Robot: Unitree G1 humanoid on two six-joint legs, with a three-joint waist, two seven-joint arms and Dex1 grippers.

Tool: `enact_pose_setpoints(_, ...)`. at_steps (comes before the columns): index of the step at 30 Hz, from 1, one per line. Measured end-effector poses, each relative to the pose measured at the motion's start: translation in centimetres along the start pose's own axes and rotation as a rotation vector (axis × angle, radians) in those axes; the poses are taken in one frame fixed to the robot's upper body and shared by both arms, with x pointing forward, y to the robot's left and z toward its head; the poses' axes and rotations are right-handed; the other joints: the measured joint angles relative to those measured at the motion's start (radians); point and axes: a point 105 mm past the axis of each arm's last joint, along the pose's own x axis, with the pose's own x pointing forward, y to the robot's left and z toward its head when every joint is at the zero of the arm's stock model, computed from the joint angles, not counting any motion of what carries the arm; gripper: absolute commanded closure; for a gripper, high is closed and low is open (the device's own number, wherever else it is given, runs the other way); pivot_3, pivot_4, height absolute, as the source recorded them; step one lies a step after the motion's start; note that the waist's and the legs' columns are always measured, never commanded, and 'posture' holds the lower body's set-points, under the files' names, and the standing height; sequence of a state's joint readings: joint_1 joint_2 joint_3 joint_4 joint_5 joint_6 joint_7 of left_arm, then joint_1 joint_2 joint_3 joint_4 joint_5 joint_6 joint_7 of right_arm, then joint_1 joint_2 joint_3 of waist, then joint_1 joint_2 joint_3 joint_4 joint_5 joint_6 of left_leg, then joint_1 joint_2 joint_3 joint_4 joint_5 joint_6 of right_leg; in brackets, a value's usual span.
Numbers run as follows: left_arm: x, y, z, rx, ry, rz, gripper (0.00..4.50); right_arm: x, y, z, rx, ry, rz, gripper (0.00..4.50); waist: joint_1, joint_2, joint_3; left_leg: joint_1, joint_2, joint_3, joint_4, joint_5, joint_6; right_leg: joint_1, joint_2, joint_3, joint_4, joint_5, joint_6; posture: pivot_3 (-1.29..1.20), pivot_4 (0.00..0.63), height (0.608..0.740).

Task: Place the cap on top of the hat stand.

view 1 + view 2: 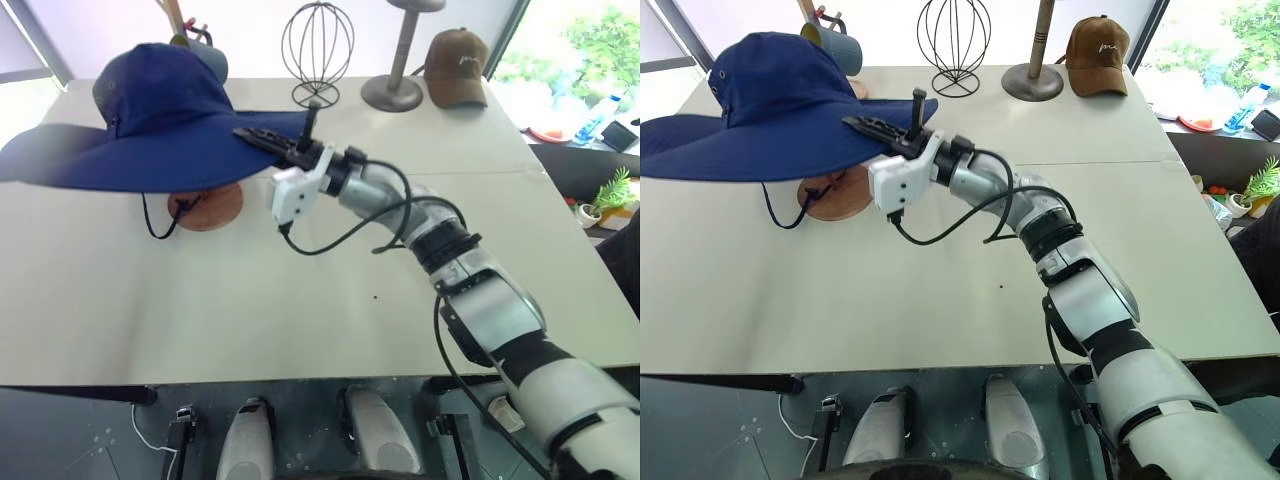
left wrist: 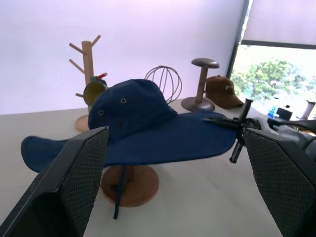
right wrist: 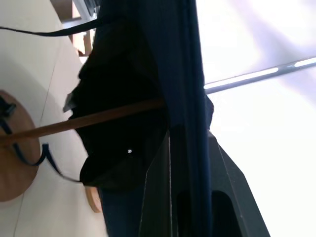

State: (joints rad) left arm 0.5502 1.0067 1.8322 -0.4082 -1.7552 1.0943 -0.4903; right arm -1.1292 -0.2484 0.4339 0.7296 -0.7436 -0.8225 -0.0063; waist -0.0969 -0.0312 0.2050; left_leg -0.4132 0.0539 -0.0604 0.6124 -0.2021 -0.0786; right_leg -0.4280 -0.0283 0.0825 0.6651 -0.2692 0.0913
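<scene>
The cap (image 1: 150, 125) is sitting over the hat stand (image 1: 207, 207) at about 10 o'clock on the table (image 1: 330, 300), crown up, with the chin cord (image 1: 155, 222) dangling down beside the round wooden base. The right gripper (image 1: 278, 140) has its two fingers pinched tight on the brim edge at the cap's 3 o'clock side, so the cap isn't free yet. The right wrist view shows the stand's thin rod running up into the dark underside of the crown, so it looks like the crown is on or very near the disc top, though the disc itself is hidden. The left gripper (image 2: 173, 187) hangs well back from the cap, its fingers spread wide with nothing between them. Main worry from here: if the right arm pulls away before letting go, it'll drag the floppy brim and slide the crown off, or tip the skinny slanted stand. The brim is also huge and droops unevenly, so an off-centre crown could just slump off on its own. As for containers, the mug (image 1: 200, 52) hanging on the mug tree (image 2: 87, 74) at 11 o'clock is the lone one, and its inside can be seen in the left wrist view.
</scene>
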Motion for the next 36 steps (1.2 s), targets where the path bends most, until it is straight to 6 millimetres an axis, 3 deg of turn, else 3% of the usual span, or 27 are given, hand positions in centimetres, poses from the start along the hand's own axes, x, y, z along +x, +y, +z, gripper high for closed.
enact_pose_setpoints(8,-0.6,1.1,-0.2,-0.02,0.018,0.058,0.0,-0.4,4.3,2.2,-0.174,-0.073,0.041,4.48,-0.002,-0.002,-0.001,0.002,0.0,0.0,-0.001,0.0,0.0,0.002,0.0,0.0,0.0,0.0,-0.001,0.0,0.15,0.74)
enact_pose_setpoints(14,-1.3,2.9,-0.7,-0.041,0.021,0.117,0.0,-0.7,5.7,2.2,-0.204,-0.063,0.068,4.48,-0.001,-0.003,-0.002,0.003,0.0,0.0,0.0,0.0,0.0,0.003,0.0,0.0,0.0,-0.001,-0.001,0.0,0.15,0.74)
enact_pose_setpoints(21,-0.8,3.4,-1.5,-0.043,0.049,0.106,0.0,-1.2,6.6,1.7,-0.214,-0.043,0.129,4.48,0.0,-0.004,-0.002,0.003,0.0,0.0,0.0,0.0,0.0,0.003,0.0,0.0,0.0,-0.001,-0.001,0.0,0.15,0.74)
enact_pose_setpoints(24,-0.7,3.6,-1.6,-0.043,0.04,0.105,0.0,-1.7,6.9,1.1,-0.217,-0.022,0.162,3.6,-0.001,-0.004,-0.002,0.003,0.0,0.0,-0.001,0.0,0.0,0.003,0.0,0.0,0.0,-0.001,-0.001,0.0,0.15,0.74)
enact_pose_setpoints(31,-0.2,3.8,-2.2,-0.057,0.042,0.089,0.0,-1.8,6.6,1.0,-0.182,-0.013,0.182,0.02,-0.001,-0.004,-0.002,0.003,0.0,0.0,-0.001,0.0,0.0,0.003,0.0,0.0,0.0,-0.001,-0.001,0.0,0.15,0.74)
enact_pose_setpoints(36,-0.1,3.9,-2.2,-0.051,0.035,0.087,0.0,-2.0,6.0,1.4,-0.2,-0.037,0.177,0.02,0.0,-0.004,-0.002,0.003,0.0,0.0,-0.001,0.0,0.0,0.003,0.0,0.0,-0.001,-0.001,-0.001,0.0,0.15,0.74)
